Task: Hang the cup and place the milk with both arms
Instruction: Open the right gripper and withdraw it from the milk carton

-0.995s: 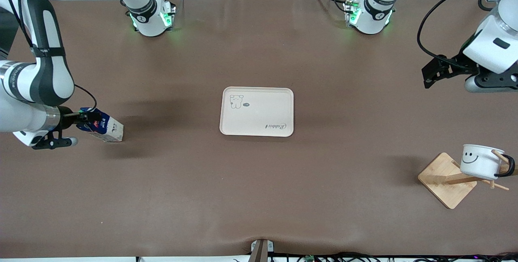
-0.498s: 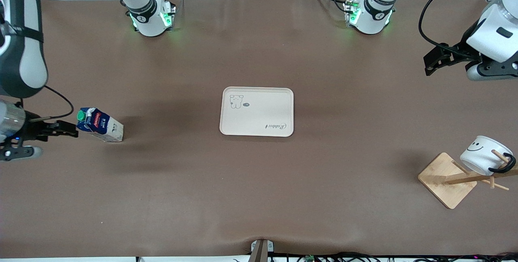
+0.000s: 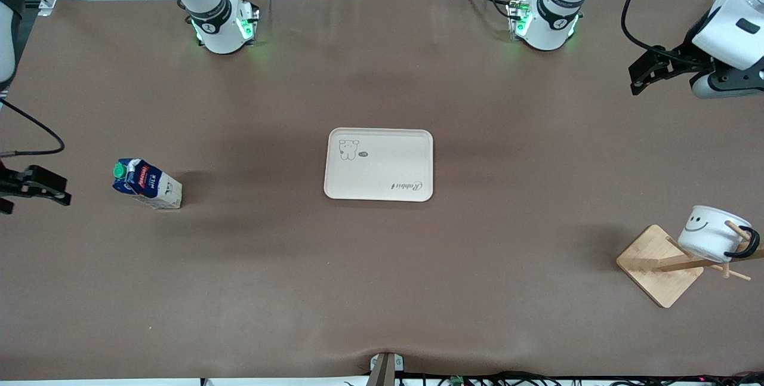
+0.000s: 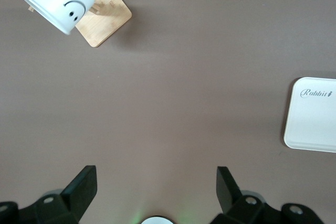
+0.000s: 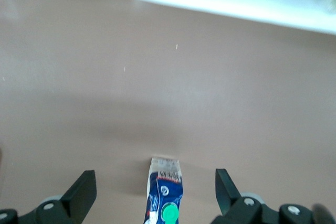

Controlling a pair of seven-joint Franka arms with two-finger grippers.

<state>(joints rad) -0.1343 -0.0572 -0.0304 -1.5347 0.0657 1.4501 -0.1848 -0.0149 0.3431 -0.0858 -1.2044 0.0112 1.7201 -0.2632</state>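
Observation:
The milk (image 3: 146,184), a dark-blue carton with a green cap, stands on the brown table toward the right arm's end; it also shows in the right wrist view (image 5: 165,198). My right gripper (image 3: 58,189) is open and empty, clear of the carton at the table's end (image 5: 156,182). The cup (image 3: 710,234), white with a smiley face, hangs by its black handle on a peg of the wooden rack (image 3: 659,265); it also shows in the left wrist view (image 4: 55,1). My left gripper (image 3: 637,79) is open and empty, high over bare table at the left arm's end (image 4: 156,182).
A cream tray (image 3: 379,164) lies empty at the table's middle; its edge shows in the left wrist view (image 4: 312,114). The two arm bases (image 3: 221,22) (image 3: 543,19) stand along the table's edge farthest from the front camera.
My right gripper rose from the milk and drew back toward the table's end. My left gripper moved away from the rack. The cup swung on its peg.

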